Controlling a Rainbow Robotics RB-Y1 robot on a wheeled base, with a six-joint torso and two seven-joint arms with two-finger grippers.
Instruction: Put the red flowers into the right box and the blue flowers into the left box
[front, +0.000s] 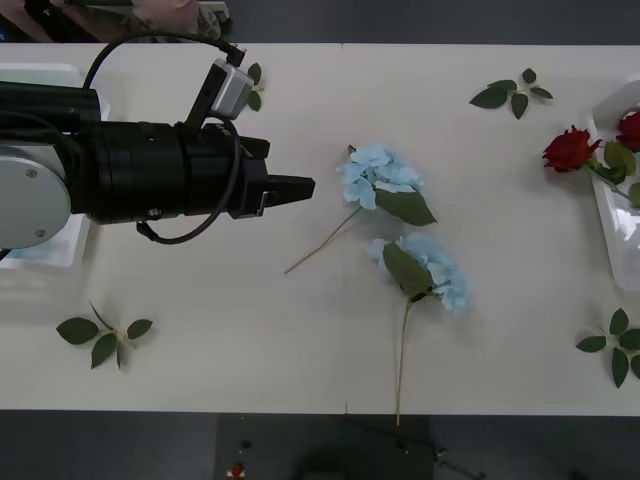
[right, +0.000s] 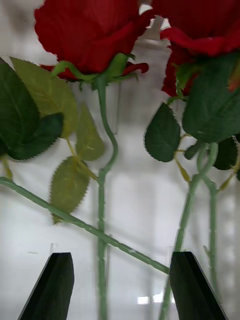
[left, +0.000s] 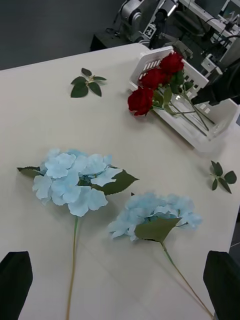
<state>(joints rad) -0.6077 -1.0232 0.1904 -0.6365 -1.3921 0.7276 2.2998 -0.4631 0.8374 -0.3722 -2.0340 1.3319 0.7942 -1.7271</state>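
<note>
My left tool (front: 295, 188) out over the pale counter (front: 200, 290), black tips pointing at two blue flowers (front: 385, 185) lying side by side, stems trailing toward me, red flowers (front: 572, 150) at the right box (front: 615, 225) (one bloom overhanging its rim), leaf sprigs (front: 510, 95) scattered about

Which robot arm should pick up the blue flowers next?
Probably the left. The left gripper is open and points at the blue flowers lying on the table. The right gripper, open, hovers over the red flowers in the right box.
</note>
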